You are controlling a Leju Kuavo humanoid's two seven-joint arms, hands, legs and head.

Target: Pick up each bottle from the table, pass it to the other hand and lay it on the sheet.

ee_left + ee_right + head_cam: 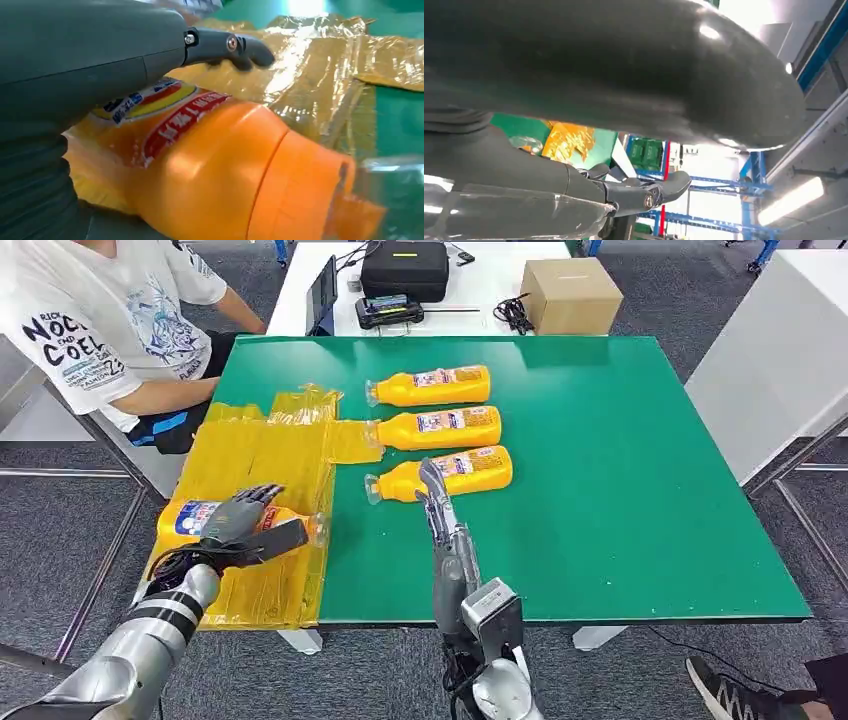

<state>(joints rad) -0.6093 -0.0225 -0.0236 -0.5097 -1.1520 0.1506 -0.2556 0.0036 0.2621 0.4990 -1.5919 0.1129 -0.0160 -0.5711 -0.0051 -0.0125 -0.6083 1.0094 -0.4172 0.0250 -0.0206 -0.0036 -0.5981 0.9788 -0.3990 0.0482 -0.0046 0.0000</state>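
Note:
An orange bottle with a clear cap lies on the crinkled yellow sheet at the table's near left. My left hand lies open over it, and close up its thumb reaches across the bottle over the sheet. Three more orange bottles lie side by side mid-table, caps pointing left: far, middle and near. My right hand stretches flat with straight fingers, its tips overlapping the near bottle's body, and it holds nothing. The right wrist view shows the fingers extended.
A person sits at the table's far left corner, beside the sheet. Behind the green table a white table carries a black case and a cardboard box. Another white table stands at the right. A shoe is on the floor.

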